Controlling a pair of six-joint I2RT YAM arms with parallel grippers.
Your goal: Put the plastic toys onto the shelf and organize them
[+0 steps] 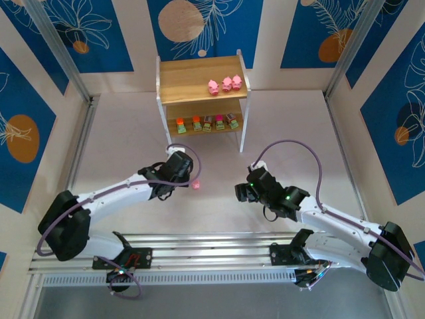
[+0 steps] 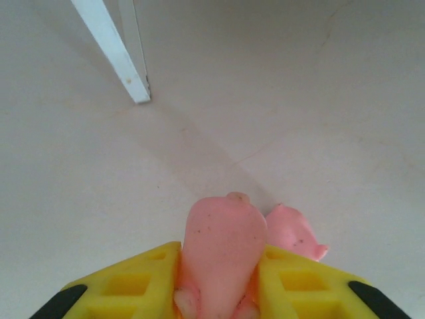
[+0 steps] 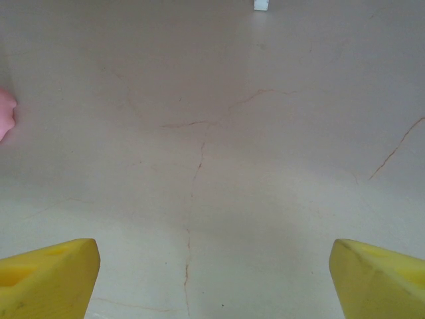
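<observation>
My left gripper [image 2: 222, 269] is shut on a rounded pink pig toy [image 2: 222, 232], which stands between its yellow fingers [image 2: 133, 286] low over the table. A second pink pig [image 2: 295, 232] lies on the table just beyond, to the right. From above, a pink toy [image 1: 196, 184] shows beside the left gripper [image 1: 184, 174], in front of the shelf [image 1: 199, 70]. Three pink pigs [image 1: 226, 84] sit on the shelf's top board. Several blocky green-based pieces [image 1: 207, 123] line the lower board. My right gripper [image 3: 214, 259] is open over bare table, right of centre [image 1: 244, 191].
A white shelf leg [image 2: 113, 50] stands ahead of the left gripper, to the left. The foot of another leg [image 3: 261, 4] shows at the far edge of the right wrist view, and a pink toy's edge [image 3: 5, 113] at its left. Walls enclose the table.
</observation>
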